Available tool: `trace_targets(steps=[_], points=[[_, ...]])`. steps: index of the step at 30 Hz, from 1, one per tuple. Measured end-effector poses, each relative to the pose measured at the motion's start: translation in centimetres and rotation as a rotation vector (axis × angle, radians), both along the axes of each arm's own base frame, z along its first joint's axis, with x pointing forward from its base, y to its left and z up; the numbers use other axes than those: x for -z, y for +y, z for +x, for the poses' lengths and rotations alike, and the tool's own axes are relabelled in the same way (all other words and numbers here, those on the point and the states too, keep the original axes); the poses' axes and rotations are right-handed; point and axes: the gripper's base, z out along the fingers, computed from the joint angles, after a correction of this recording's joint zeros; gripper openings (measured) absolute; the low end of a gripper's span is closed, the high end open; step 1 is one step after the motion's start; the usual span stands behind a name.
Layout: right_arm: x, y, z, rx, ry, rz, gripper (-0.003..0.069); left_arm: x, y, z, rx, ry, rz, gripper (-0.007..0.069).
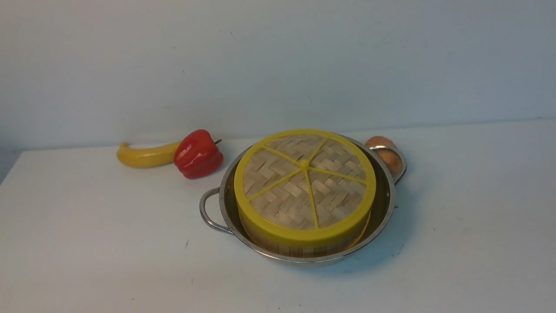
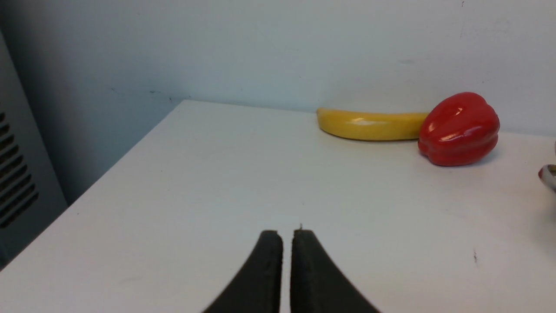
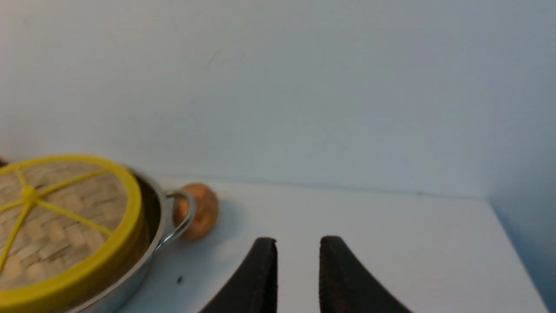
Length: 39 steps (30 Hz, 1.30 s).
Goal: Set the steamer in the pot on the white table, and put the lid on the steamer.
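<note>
The lid (image 1: 305, 186) is seated on the steamer (image 1: 299, 248) in the pot (image 1: 386, 204); light, stiff, best taken by its rim. Left gripper (image 2: 286, 237) is pressed nearly together, right gripper (image 3: 298, 245) parted, both empty.

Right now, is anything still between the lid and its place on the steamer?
No. The lid already sits on the steamer, which stands inside the pot. The onion lies behind the pot's far handle, the pepper and banana off to the left; none interferes.

Plain pale wall (image 1: 278, 61) behind
</note>
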Motion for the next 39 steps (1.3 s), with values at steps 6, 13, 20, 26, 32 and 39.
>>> trace_targets(steps=[6,13,20,26,32,39], points=[[5.5,-0.4,-0.9,0.067,-0.06,-0.007,0.0181,0.0,0.0,0.0,0.0,0.0,0.0,0.0031],[8.9,-0.3,-0.6,0.069,-0.027,0.0,0.0197,0.0,0.0,0.0,0.0,0.0,0.0,0.0031],[10.0,-0.3,-0.5,0.067,-0.005,0.01,0.0214,0.0,0.0,0.0,0.0,0.0,0.0,0.0031],[10.2,-0.3,-0.4,0.065,-0.007,0.021,0.0224,0.0,0.0,0.0,0.0,0.0,0.0,0.0031],[10.3,-0.3,-0.4,0.064,-0.012,0.022,0.0235,0.0,0.0,0.0,0.0,0.0,0.0,0.0031],[10.3,-0.3,-0.4,0.064,-0.013,0.022,0.0239,0.0,0.0,0.0,0.0,0.0,0.0,0.0031]])
